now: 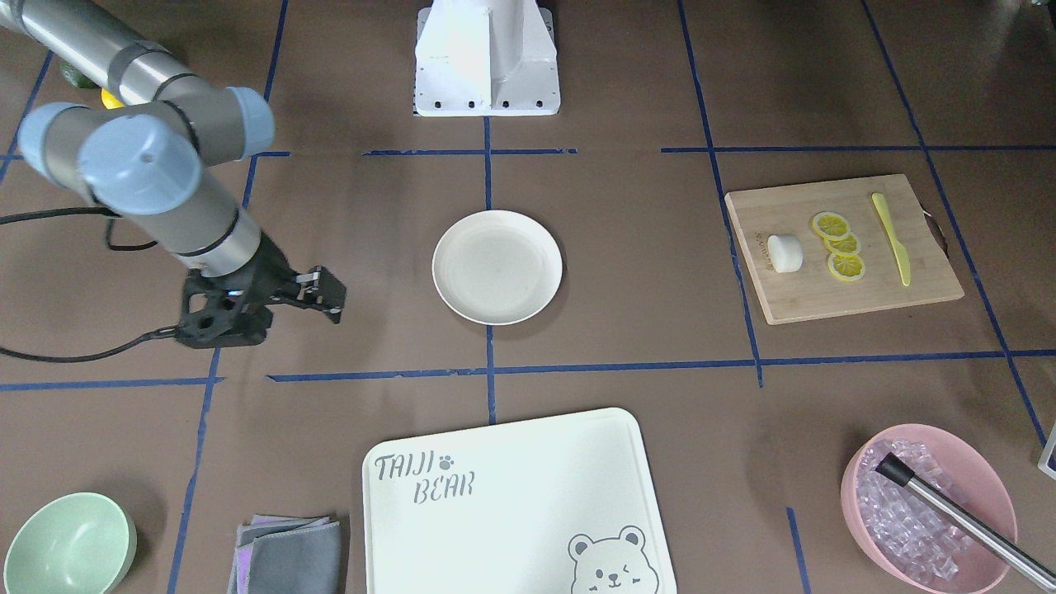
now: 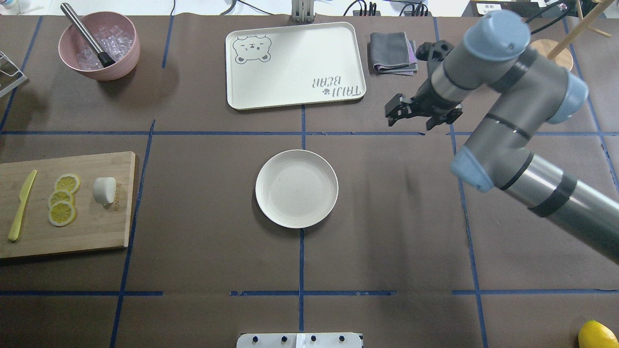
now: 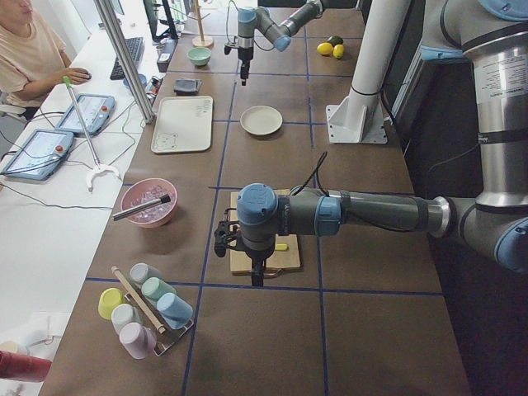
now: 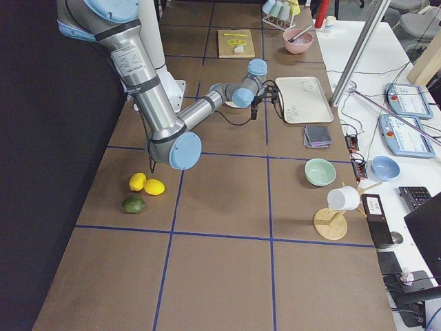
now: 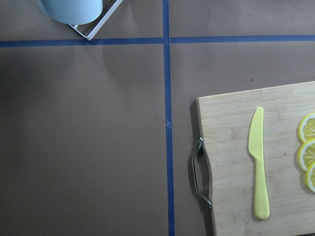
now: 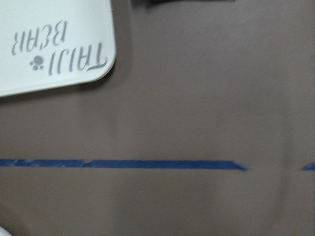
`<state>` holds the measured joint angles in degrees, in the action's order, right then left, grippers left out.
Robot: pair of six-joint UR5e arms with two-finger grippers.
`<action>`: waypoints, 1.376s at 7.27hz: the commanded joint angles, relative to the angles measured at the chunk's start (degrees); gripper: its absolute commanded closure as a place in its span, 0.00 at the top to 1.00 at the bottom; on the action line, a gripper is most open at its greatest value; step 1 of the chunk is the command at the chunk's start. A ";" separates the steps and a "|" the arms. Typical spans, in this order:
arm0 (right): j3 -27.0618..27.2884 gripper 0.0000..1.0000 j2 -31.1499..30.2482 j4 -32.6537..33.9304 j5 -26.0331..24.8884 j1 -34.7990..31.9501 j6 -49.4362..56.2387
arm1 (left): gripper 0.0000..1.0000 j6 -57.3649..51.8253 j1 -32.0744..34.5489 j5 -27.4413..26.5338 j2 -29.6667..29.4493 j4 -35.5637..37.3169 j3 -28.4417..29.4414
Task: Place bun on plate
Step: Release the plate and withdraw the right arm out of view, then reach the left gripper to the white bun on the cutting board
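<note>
On the brown surface (image 2: 203, 241), a wooden board (image 2: 96, 232) is set at the robot's left and the plate (image 2: 296, 215) at the centre. The right hand (image 2: 410, 118) is held off to the plate's right with fingers apart; whether the left hand is apart or together cannot be told. The bun (image 2: 104, 190) is lying on the board beside the lemon slices (image 2: 62, 199), well apart from the plate.

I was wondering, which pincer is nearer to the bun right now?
The left. The left pincer hangs by the handle end of the wooden board where the bun lies; the right pincer is far off beyond the plate, near the bear tray.
</note>
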<state>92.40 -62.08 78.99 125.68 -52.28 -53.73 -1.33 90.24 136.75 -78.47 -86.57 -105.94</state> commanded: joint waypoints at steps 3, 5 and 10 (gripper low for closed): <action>8.56 1.00 -14.68 18.11 4.57 -23.09 50.20 | 1.00 0.19 -0.15 -0.34 -4.40 -3.06 1.08; 9.73 1.00 -27.78 17.51 7.18 -32.50 67.88 | 1.00 0.37 -0.50 0.09 -6.94 -4.22 2.22; 10.60 1.00 -36.27 17.16 7.74 -37.90 65.07 | 1.00 17.21 -14.42 -0.42 -9.66 -9.49 -2.41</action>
<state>102.66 -98.37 96.19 133.45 -90.06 13.14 5.47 82.20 136.81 -86.54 -95.26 -106.23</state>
